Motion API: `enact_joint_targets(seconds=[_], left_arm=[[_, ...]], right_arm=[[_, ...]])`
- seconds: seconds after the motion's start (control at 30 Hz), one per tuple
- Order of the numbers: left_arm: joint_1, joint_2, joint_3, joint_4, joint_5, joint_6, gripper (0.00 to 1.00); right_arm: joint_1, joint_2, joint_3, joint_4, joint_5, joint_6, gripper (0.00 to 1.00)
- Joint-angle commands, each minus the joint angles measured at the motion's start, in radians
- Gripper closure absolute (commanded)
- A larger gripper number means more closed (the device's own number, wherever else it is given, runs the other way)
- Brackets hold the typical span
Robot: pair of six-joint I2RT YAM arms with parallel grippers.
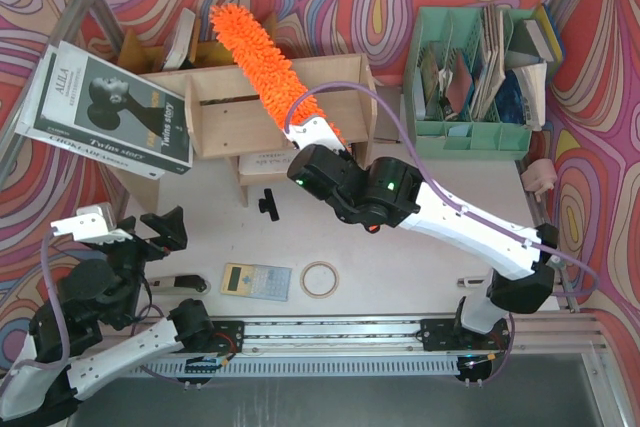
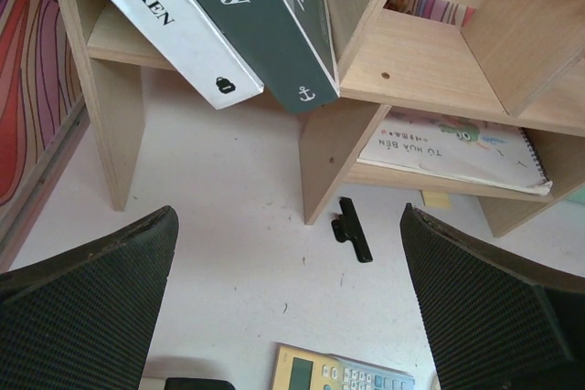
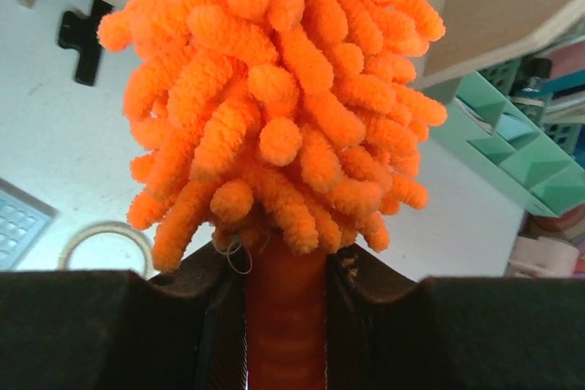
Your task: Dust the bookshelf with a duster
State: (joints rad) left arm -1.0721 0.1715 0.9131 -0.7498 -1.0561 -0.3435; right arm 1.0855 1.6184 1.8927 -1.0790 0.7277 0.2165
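While the right fingers (image 3: 110, 335) clamp the slim handle of the long fluffy orange microfibre duster (image 1: 262, 62), its head lies diagonally across the pale-wood two-tier bookshelf (image 1: 215, 112) by the surface's (image 1: 400, 267) far edge; the left fingers (image 2: 82, 308) gape wide, empty

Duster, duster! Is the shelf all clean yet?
Not yet. Picking up is done: the right arm's jaws grip the duster handle. Now its fluffy head lies across the bookshelf top. Left to do: the lower shelves. How clean the top is, I cannot tell.

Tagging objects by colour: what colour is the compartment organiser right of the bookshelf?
The organiser is mint green, clearest in the top external view.
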Motion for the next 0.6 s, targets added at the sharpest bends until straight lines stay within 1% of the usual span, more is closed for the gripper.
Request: enact_joint_targets(seconds=[0.0,0.13,0.27,0.37,0.57], left_arm=[[-0.003,0.021,-0.01,0.01,-0.016,0.006,0.02],[-0.003,0.017,-0.011,0.006,-0.018,0.003,0.01],[-0.003,0.01,-0.012,0.006,-0.021,0.003,0.01],[-0.003,0.007,-0.014,0.007,-0.022,0.001,0.02],[-0.003,0.012,-0.013,0.007,-0.021,0.002,0.02]], right_arm=[[0.031,0.015,0.047,0.117,-0.064,-0.022,1.0],[0.079,0.083,0.091,0.148,-0.088,-0.049,1.0],[0.087,0.091,0.084,0.17,-0.109,-0.047,1.0],[0.087,0.073,0.061,0.155,-0.057,-0.028,1.0],[0.071,0.042,0.054,0.055,0.013,0.031,1.0]])
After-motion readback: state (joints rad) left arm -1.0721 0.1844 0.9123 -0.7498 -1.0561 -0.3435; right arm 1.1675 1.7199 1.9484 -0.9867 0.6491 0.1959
